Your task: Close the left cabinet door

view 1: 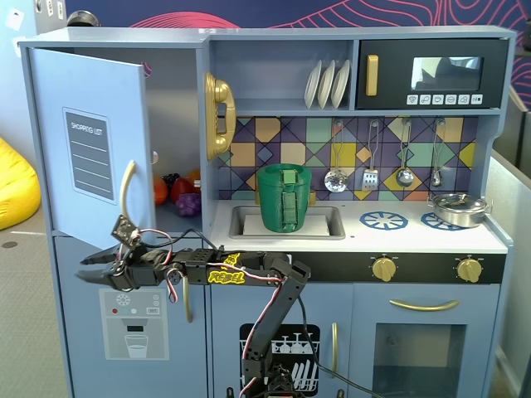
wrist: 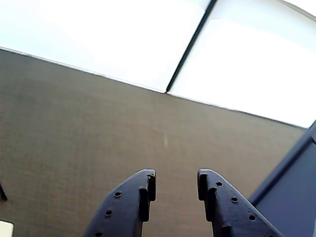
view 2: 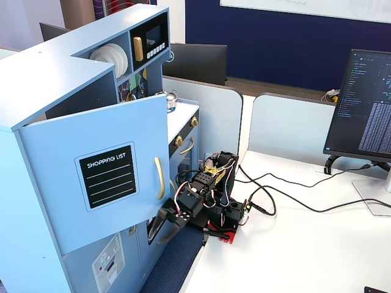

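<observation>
The left cabinet door [view 1: 91,149] is light blue with a black "SHOPPING LIST" panel and a curved gold handle [view 1: 126,189]. It stands swung open, away from the cabinet front; it also shows in a fixed view [view 2: 104,177]. My gripper [view 1: 85,270] is stretched out to the left, just below the door's lower edge and under the handle. In a fixed view [view 2: 160,229] it hangs beneath the door's bottom corner. In the wrist view my gripper [wrist: 177,182] is open and empty, with a clear gap between the dark fingers over grey carpet.
Below the open door is a blue door with a water-dispenser graphic [view 1: 133,323]. Toy fruit [view 1: 178,192] lies inside the open cabinet. A gold phone [view 1: 218,116] hangs beside it, and a green cup [view 1: 284,199] stands in the sink. Cables and a monitor [view 2: 366,104] are on the white desk.
</observation>
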Motion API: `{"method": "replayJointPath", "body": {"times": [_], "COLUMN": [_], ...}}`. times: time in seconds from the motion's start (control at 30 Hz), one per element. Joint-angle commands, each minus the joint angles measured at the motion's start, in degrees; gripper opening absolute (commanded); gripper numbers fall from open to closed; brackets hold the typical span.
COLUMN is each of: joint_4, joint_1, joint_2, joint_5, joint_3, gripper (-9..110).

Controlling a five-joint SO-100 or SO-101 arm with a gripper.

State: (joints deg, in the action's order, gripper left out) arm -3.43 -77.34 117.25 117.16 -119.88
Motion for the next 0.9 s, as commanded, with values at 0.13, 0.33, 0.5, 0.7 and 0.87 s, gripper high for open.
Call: {"method": "replayJointPath", "body": {"times": [0.13,0.33,0.5,0.7,0.87], "joint_4": [-5.45,-6.42,-7.47,-8.09,-4.92], "joint_1": [12.39,21.97,28.48,33.22,30.76], "joint_2": [2.81,0.35,-2.55,-5.01,0.53], "joint_5": [-1.32,-1.58,-2.2,-2.11,-3.43], "joint_3": [0.53,2.72,6.15,8.53,4.92], "gripper": [0,0,0,0,0]}}
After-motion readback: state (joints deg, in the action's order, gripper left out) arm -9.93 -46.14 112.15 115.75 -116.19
